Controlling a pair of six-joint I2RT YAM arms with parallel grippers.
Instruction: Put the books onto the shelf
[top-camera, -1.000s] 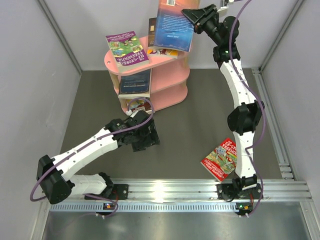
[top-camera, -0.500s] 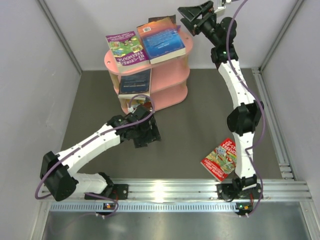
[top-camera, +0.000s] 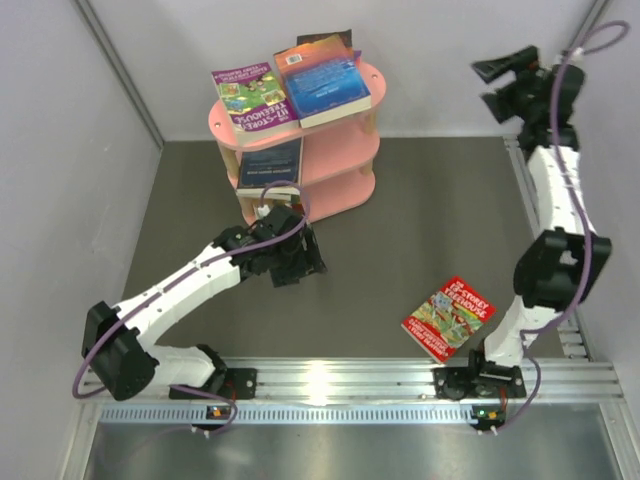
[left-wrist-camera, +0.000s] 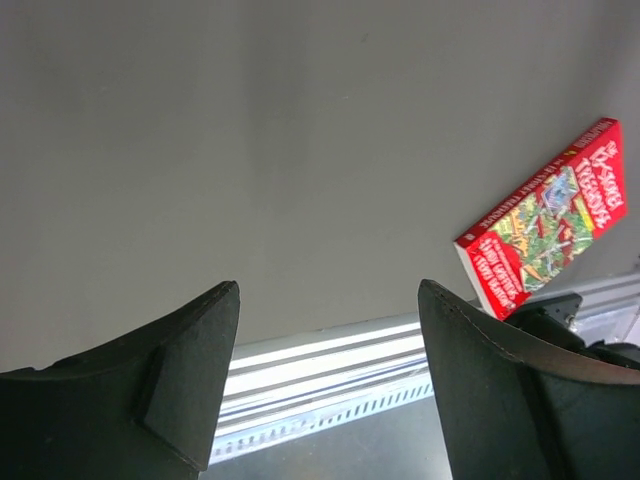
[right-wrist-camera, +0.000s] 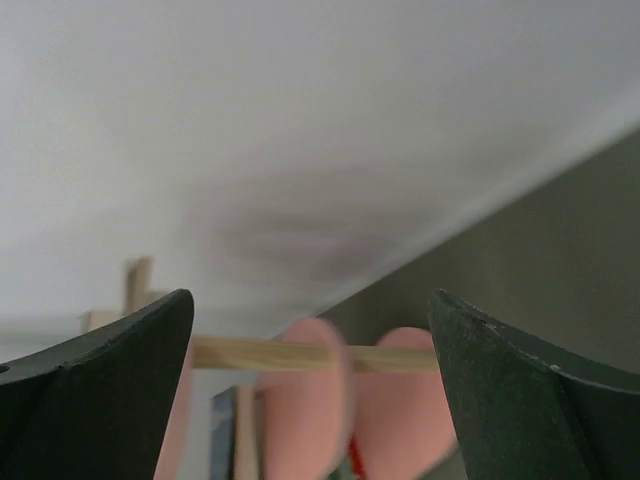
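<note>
Dark grey bench (top-camera: 400, 220), pale walls (top-camera: 60, 150) — red book (top-camera: 449, 318) flat near right base. Left claw (left-wrist-camera: 328, 298), right claw (top-camera: 497, 84) — both spread apart, empty.

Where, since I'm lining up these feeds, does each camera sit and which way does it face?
Top external: fixed above and behind the bases, looking down on the table; shows both arms, left gripper, right gripper, shelf, red book.
Left wrist: on the left arm, looking across the table toward the near rail; own open fingers, red book beyond.
Right wrist: on the raised right arm, facing left across the table toward the shelf; open fingers, blurred shelf.
Shared: top and left wrist, red book; top and right wrist, shelf.
</note>
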